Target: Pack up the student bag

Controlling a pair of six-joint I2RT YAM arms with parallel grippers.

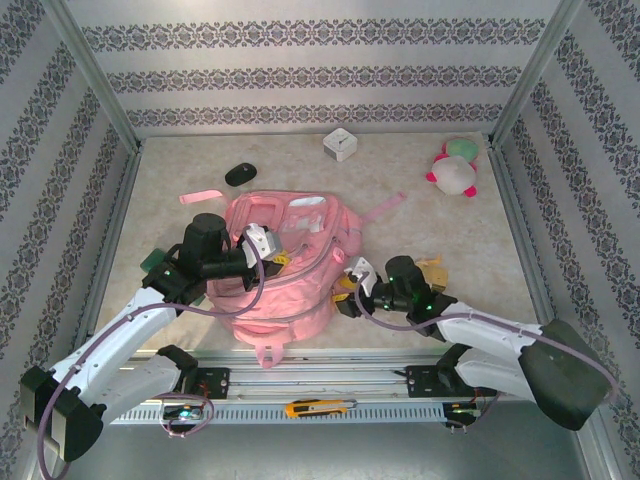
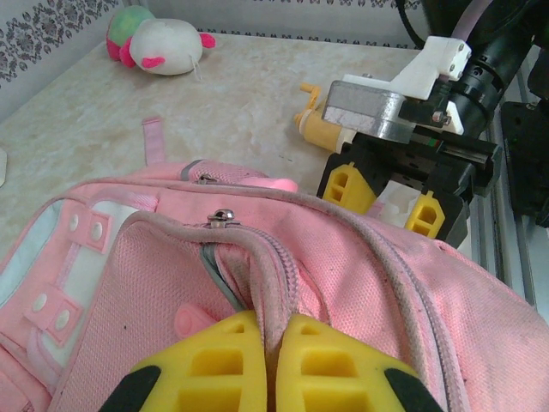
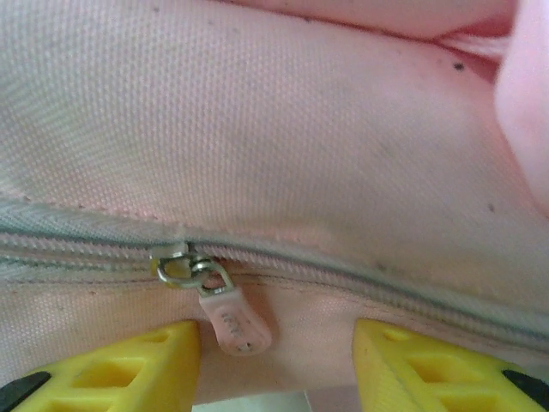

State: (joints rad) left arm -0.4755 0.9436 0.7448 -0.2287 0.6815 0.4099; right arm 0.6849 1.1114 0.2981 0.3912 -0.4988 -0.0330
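Note:
The student bag [image 1: 285, 275] is a large pink backpack lying flat mid-table, with pale trim and zipped pockets. My left gripper [image 1: 262, 243] rests on its top. In the left wrist view the yellow fingers [image 2: 227, 360] of the left gripper [image 2: 274, 324] are shut on a raised fold of the bag's zipper edge [image 2: 273, 266]. My right gripper [image 1: 352, 285] is at the bag's right side. It [image 3: 274, 336] stands open in the right wrist view, with a pink zipper pull [image 3: 230, 316] hanging between its fingers [image 3: 137, 365], touching neither.
A pink-and-white plush toy [image 1: 453, 170], a white cube [image 1: 341, 144], a black oval object [image 1: 240, 173] and a pink strip [image 1: 200, 196] lie toward the back. A yellow object [image 1: 432, 270] sits by the right arm. A box cutter [image 1: 318, 407] lies on the front rail.

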